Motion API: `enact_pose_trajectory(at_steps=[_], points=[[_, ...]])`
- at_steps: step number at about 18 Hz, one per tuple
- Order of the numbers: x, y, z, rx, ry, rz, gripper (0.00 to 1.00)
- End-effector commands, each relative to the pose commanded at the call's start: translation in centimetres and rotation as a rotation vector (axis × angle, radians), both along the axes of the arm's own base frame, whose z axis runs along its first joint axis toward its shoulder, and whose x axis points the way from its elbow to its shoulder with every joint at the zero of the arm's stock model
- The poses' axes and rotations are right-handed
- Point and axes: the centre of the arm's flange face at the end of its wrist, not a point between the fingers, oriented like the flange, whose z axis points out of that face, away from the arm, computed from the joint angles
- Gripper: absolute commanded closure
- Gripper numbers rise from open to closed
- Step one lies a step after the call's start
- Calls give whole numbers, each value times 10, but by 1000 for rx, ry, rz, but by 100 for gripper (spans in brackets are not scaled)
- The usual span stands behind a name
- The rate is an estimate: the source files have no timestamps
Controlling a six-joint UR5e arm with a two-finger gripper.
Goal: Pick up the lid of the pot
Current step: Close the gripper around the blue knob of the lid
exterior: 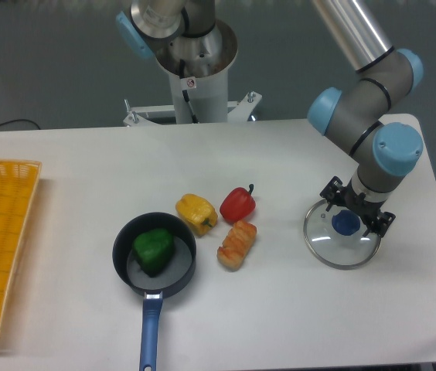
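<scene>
Camera view: frying pan set at left. Glass lid laid flat on table at right, knob pointed up; round, equally long every way. Gripper poised by knob, fingers spread apart, nothing clamped; contact can't be told.
</scene>
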Motion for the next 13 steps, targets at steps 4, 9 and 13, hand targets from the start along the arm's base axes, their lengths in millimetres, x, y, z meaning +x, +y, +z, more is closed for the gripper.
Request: enact_pose_trajectory(at_steps=[4,9,13], points=[[1,3,-3,-1,2,-5,0],[0,2,-4,1,6,-5,18],[1,3,-5,-1,7,-6,30]])
